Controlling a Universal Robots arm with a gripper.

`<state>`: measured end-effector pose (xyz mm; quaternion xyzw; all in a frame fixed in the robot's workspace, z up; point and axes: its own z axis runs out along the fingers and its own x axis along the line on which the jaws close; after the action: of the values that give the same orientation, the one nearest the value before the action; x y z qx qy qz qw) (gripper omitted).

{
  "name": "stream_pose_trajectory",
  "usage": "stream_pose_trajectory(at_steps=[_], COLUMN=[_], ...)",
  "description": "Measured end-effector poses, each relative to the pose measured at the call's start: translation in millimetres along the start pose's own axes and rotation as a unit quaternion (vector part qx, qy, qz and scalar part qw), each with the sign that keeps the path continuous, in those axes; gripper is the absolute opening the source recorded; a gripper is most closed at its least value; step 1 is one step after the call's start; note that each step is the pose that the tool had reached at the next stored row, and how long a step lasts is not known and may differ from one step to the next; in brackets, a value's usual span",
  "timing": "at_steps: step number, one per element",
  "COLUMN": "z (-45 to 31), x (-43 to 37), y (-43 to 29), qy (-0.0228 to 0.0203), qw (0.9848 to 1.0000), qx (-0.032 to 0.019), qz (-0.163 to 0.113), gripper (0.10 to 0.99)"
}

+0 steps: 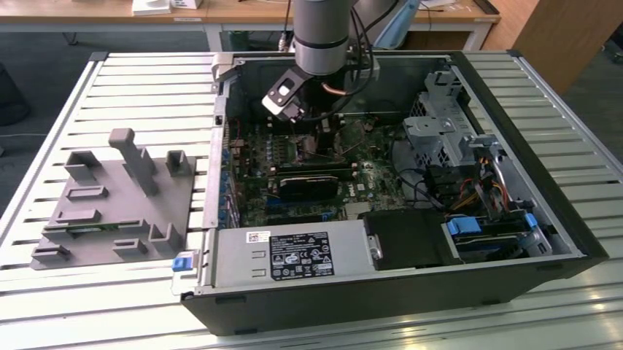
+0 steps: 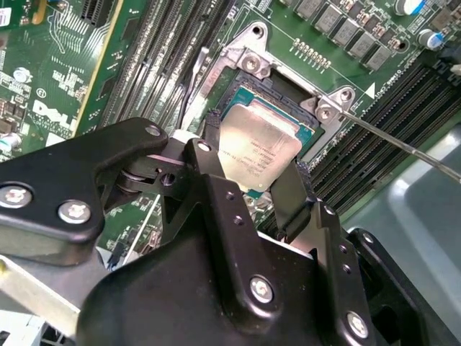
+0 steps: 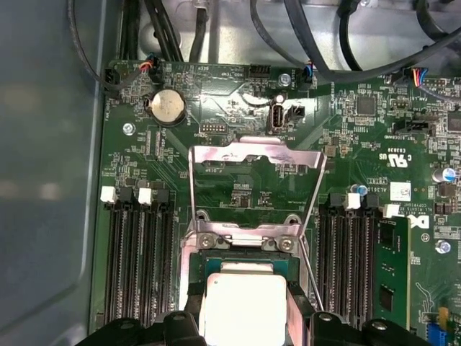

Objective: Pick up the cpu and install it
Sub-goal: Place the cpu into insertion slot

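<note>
The cpu [image 2: 265, 144] [image 3: 241, 285], a small square chip with a silvery top, lies over the open socket [image 2: 248, 68] on the green motherboard [image 1: 322, 208]. My gripper [image 2: 256, 160] [image 3: 245, 297] [image 1: 317, 137] reaches down into the computer case, its black fingers [image 2: 210, 162] pressed against two opposite edges of the chip, shut on it. The chip's green rim lines up with the socket frame. Whether it is fully seated I cannot tell. In the first wrist view the socket's metal load plate [image 3: 252, 155] stands flipped open beyond the chip.
The thin socket lever [image 2: 403, 144] sticks out beside the socket. Memory slots [image 3: 137, 267] flank it on both sides. In the exterior view a grey plastic tray [image 1: 107, 211] with upright posts lies on the slatted table at the left, and cables and drive cages [image 1: 448, 131] crowd the case's right.
</note>
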<state>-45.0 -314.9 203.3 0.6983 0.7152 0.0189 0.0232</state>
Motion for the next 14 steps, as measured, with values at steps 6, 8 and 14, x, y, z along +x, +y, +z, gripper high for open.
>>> stream_pose_trajectory(at_steps=[6,8,14], z=[3.1,4.3,7.4], x=[0.1,0.1,0.1], y=[-1.1,-1.2,-1.4], qy=[-0.0001,-0.0001,0.0000], qw=[1.0000,1.0000,1.0000], qx=[0.0000,0.0000,0.0001], qz=[0.001,0.001,0.001], gripper=[0.533,0.533,0.533])
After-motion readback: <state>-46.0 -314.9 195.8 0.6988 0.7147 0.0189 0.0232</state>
